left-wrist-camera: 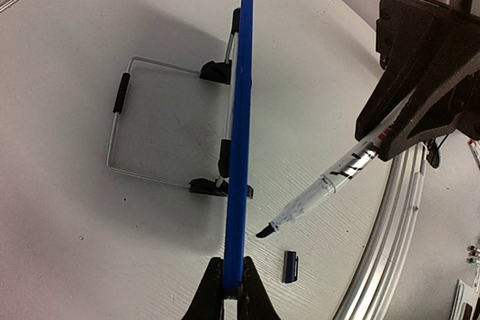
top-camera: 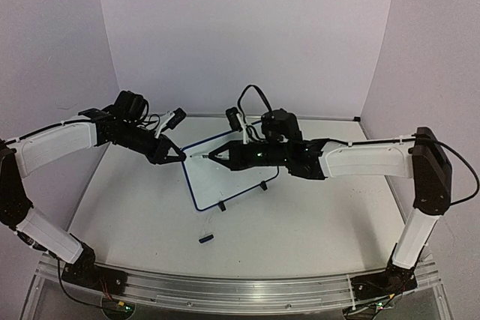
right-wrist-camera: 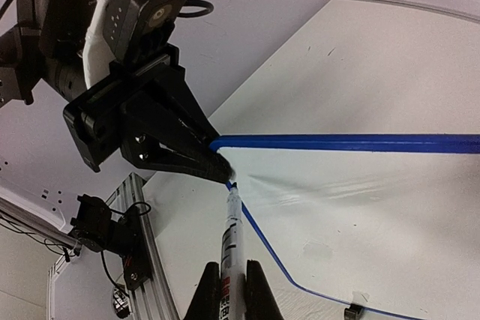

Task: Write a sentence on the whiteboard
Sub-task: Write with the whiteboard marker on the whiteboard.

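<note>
Jaws on the left gripper (left-wrist-camera: 232, 288) are pinched shut on the upper-left corner of the whiteboard (right-wrist-camera: 360, 207), gripping its blue frame. Jaws on the right gripper (right-wrist-camera: 229, 294) are closed round the barrel of a marker (right-wrist-camera: 231, 249), approx mid-length, w/ the dark chisel tip pointing at the board face right by the held corner. Tip is v. close to the surface; can't tell if it's touching. Board stands on edge on the table (left-wrist-camera: 75, 245), propped on a wire stand (left-wrist-camera: 120, 94) behind it w/ two black clip feet (left-wrist-camera: 216, 73) at the bottom edge. Its face looks plain white w/ faint smears in the right wrist view. Marker cap (left-wrist-camera: 291, 266) lies on the table in front of the board, apart from both arms.
</note>
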Available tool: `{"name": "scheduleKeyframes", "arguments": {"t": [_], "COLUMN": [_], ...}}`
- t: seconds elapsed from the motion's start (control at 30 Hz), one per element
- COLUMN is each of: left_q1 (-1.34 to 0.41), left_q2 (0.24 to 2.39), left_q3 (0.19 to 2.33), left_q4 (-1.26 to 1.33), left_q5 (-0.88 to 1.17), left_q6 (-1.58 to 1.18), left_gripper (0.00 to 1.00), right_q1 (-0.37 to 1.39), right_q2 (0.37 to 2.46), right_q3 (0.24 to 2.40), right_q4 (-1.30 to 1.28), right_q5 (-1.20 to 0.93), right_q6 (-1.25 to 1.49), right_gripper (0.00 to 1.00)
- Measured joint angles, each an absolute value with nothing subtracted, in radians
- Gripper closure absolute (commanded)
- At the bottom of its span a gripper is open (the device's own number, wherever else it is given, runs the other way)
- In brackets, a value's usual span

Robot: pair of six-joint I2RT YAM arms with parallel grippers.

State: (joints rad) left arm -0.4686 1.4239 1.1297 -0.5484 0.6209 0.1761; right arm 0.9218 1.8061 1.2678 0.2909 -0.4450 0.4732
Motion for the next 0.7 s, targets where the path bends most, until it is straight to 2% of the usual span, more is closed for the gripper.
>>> {"name": "scheduleKeyframes", "arguments": {"t": [0.7], "left_q1": [-0.472], "left_q2": [1.42], "left_q3": [1.128], "left_q4": [-0.549], "left_q5": [0.617], "left_q6": [0.183], "left_gripper": [1.0], "right_q1": [0.922], "right_q2": [1.835], "right_q3": [1.27], "right_q4": [0.295], "right_q5": [-0.423], "right_q6": [0.491], "right_gripper": [1.0]}}
